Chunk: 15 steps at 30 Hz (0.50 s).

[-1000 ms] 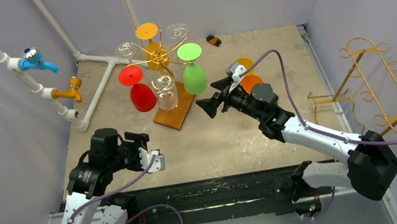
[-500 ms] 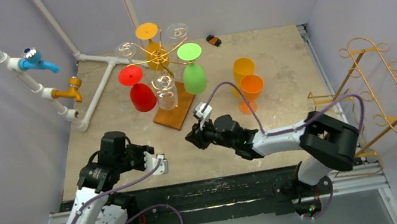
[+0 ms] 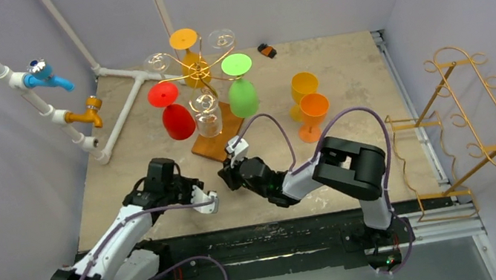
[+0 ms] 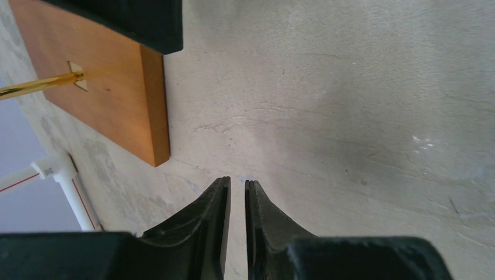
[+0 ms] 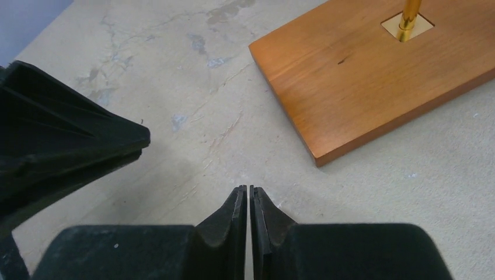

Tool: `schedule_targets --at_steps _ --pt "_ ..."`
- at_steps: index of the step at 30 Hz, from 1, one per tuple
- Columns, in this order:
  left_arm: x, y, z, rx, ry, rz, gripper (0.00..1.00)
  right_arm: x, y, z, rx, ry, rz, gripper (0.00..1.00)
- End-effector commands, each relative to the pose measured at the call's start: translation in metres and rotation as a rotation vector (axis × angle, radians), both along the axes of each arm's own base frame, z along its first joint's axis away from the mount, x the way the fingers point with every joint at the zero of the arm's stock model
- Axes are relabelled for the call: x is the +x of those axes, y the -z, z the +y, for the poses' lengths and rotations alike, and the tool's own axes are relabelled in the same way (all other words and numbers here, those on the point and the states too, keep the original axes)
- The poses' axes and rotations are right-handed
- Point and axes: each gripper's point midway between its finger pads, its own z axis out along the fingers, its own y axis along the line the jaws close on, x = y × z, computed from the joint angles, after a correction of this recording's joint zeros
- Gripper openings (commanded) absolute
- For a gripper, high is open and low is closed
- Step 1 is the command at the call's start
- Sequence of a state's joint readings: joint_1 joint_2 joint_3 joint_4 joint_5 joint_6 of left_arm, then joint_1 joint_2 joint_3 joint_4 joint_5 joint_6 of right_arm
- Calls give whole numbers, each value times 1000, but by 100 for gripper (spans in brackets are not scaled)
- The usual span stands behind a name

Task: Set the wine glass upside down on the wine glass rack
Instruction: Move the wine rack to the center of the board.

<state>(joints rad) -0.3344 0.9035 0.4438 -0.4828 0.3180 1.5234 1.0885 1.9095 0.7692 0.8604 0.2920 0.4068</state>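
Two upright on table (image 3: 370,75), right of rack (image 3: 224,138): orange glass (image 3: 314,108), yellow glass (image 3: 304,86), the orange one close to the right arm. Near front edge, left gripper (image 3: 212,204) fingers nearly together, thin slit, nothing between. Just beside it, right gripper (image 3: 225,177) fingers pressed together, empty.
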Motion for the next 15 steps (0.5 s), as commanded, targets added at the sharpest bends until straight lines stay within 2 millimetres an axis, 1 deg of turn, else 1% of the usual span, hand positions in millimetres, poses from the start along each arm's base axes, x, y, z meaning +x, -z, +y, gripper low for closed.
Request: schedule_targets --at_steps 1,5,9,12,13,15 --pt "36 2 -9 21 54 -148 19 18 -14 6 93 116 -28 13" --pt "46 17 -8 65 85 -188 18 23 -1 9 66 136 -20 12" --pt "64 23 -6 96 48 -177 22 27 9 9 66 162 -11 11" --pt "71 31 -3 131 39 -157 24 27 18 11 61 164 5 11" --pt "71 34 -3 139 44 -150 24 28 18 12 64 168 8 11" --pt "77 34 -4 145 46 -173 23 29 18 13 71 174 12 10"
